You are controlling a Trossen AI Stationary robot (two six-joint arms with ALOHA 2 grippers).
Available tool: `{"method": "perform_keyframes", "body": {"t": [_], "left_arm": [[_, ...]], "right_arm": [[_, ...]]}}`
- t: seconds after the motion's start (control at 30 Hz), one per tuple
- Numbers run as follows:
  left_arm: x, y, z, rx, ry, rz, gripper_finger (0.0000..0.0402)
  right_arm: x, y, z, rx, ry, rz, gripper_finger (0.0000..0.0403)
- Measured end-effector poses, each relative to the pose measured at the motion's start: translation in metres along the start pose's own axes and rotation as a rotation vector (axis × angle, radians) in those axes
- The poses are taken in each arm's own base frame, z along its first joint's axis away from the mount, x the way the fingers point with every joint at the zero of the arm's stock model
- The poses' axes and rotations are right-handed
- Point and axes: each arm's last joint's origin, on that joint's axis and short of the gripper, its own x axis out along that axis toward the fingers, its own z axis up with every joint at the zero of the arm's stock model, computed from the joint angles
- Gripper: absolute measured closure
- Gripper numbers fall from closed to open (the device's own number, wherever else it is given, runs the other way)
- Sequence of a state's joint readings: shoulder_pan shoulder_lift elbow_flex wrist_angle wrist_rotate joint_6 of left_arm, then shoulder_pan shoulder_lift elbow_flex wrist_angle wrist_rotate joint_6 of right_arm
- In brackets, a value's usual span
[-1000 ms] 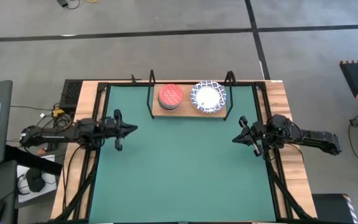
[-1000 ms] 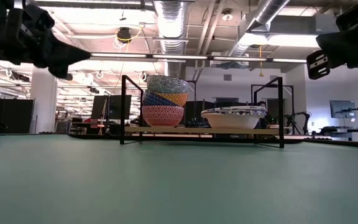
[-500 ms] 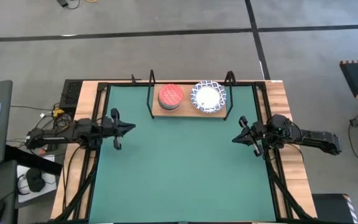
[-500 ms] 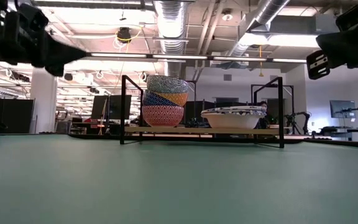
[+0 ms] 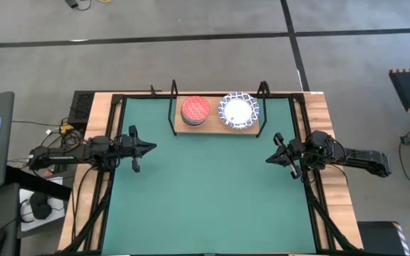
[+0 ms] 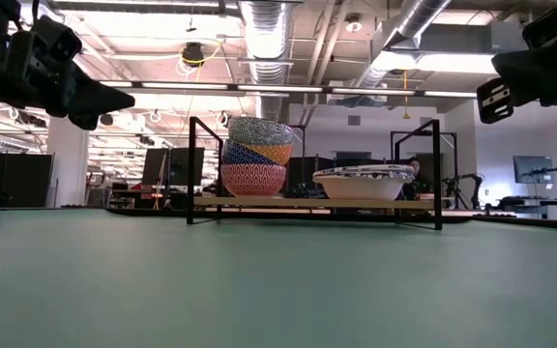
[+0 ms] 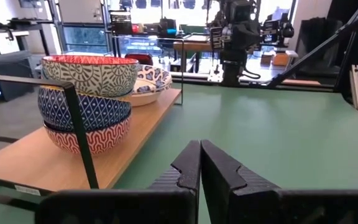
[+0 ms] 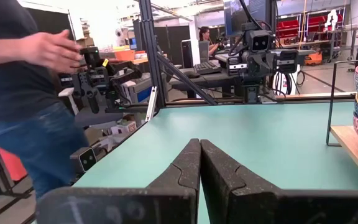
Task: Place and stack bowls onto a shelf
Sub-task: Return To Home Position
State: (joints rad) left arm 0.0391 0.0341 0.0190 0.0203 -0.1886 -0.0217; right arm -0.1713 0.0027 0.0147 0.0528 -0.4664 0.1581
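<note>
The shelf (image 5: 215,126), a light-wood board in a black wire frame, stands at the table's far edge on the green mat. On its left half rests a nested stack of small patterned bowls (image 5: 195,110), also in the low view (image 6: 255,157) and the left wrist view (image 7: 89,102). On its right half rest nested white bowls with blue rims (image 5: 238,110) (image 6: 364,182). My left gripper (image 5: 152,147) hovers shut and empty near the left edge (image 7: 200,163). My right gripper (image 5: 268,158) hovers shut and empty near the right edge (image 8: 200,160).
The green mat (image 5: 205,199) spreads bare between the two arms and toward the near edge. A person (image 8: 23,93) stands beyond the table's left side, one hand raised, in the right wrist view. Black frame rails (image 5: 112,185) run along the table's sides.
My left gripper has shifted a little near the table's left edge and now sits slightly lower in the low view. Its fingers stay shut. The bowls and shelf have kept still.
</note>
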Motion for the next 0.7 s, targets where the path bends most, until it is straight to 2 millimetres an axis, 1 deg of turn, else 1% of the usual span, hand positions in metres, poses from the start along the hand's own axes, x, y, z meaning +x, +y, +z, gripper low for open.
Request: {"method": "perform_keyframes", "body": {"t": [0.17,0.3,0.37,0.57,0.7], "left_arm": [[-0.0004,0.0001,0.0005,-0.001,-0.003,0.0,0.0401],[-0.0025,0.0008,0.0037,-0.009,-0.037,0.007,0.0401],[-0.0021,0.0011,0.0028,-0.048,-0.027,0.017,0.0401],[-0.0022,0.003,0.0034,0.072,-0.032,0.052,0.0401],[-0.0021,0.0031,0.0033,0.071,-0.029,0.041,0.0401]], "right_arm": [[0.0,0.0,0.0,0.0,0.0,0.001,0.0364],[0.0,0.0,0.0,0.0,0.0,0.0,0.0364],[0.0,0.0,-0.0001,0.0,0.0,0.0,0.0364],[0.0,-0.0001,-0.0003,0.0,0.001,0.0,0.0364],[0.0,-0.0001,-0.0003,0.0,0.001,0.0,0.0364]]}}
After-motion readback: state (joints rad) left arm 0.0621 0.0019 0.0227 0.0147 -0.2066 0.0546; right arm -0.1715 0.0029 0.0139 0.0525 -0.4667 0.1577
